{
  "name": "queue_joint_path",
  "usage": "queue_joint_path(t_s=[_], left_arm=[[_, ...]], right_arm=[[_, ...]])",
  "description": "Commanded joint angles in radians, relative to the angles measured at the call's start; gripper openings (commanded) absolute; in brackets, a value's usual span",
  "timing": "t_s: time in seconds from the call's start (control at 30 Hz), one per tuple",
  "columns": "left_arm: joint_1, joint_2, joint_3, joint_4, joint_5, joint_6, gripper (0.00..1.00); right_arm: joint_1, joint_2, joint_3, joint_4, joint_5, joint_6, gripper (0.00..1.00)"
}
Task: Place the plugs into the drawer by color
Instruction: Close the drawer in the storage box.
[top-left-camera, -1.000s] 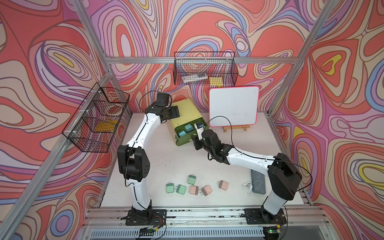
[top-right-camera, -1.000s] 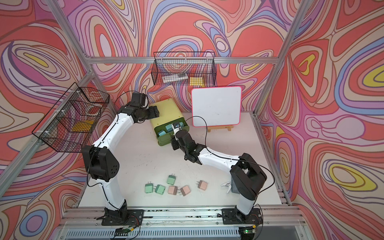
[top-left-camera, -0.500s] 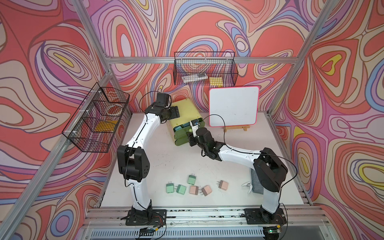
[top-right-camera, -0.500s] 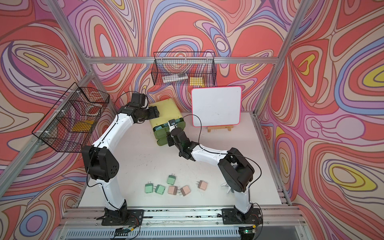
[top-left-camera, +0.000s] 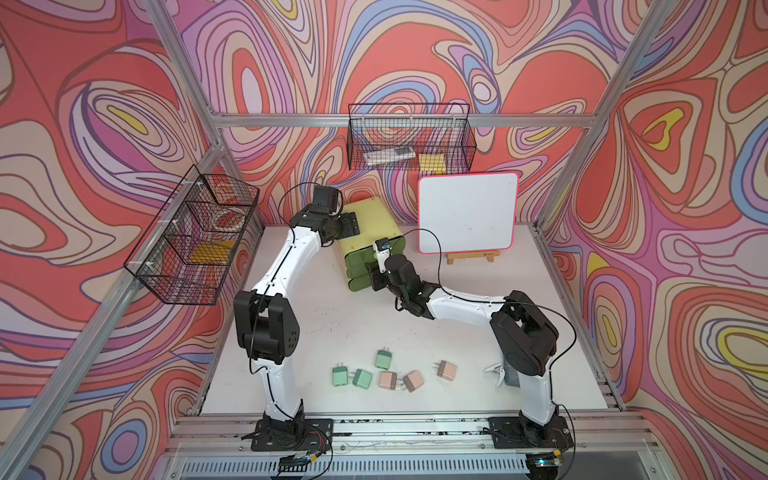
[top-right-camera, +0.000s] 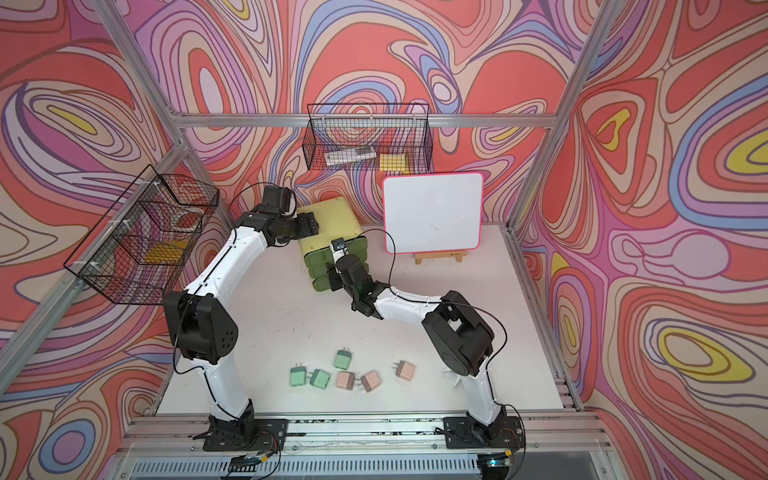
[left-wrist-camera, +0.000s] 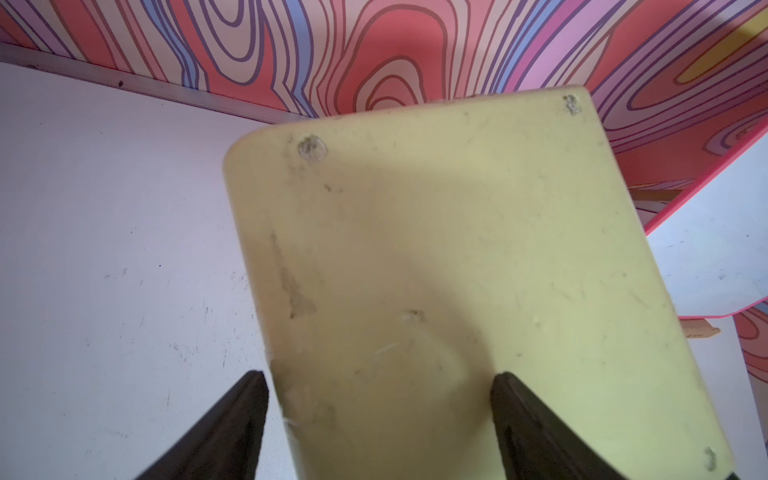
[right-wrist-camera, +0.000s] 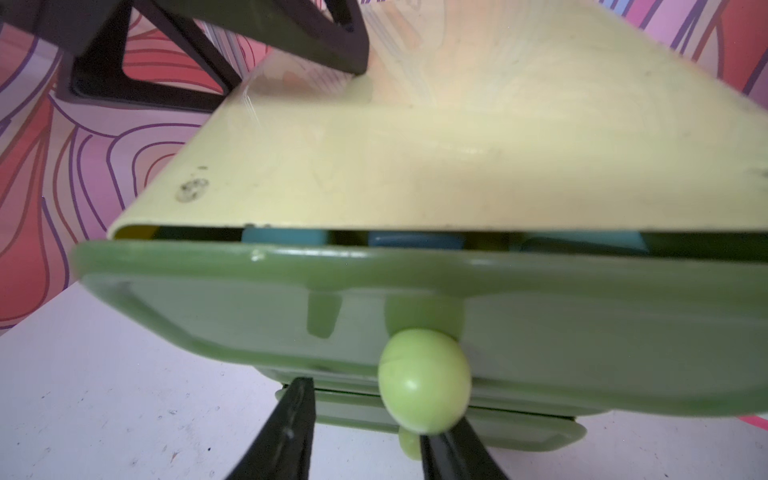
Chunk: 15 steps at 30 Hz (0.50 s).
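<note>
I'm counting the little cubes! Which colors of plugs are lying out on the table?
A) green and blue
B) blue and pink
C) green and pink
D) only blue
C: three mint green plugs and three pink plugs lie near the table front edge; the blue plugs show only inside the top drawer.

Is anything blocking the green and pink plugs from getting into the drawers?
Yes: the two lower drawers are shut, and the right pincer sits at the top drawer's knob, before those fronts.
</note>
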Motion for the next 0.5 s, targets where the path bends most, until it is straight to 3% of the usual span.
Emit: queue_joint_path(t_s=[0.0, 0.47], left_arm=[[-0.004, 0.022, -0.042, -0.115, -0.02, 0.012, 0.83], [-0.009, 0.0, -0.071, -0.117, -0.017, 0.011, 0.83]], right_arm=[[0.007, 0.023, 0.025, 0.042, -0.007, 0.007, 0.43], [-0.007, 0.048, 0.045, 0.073, -0.012, 0.013, 0.43]])
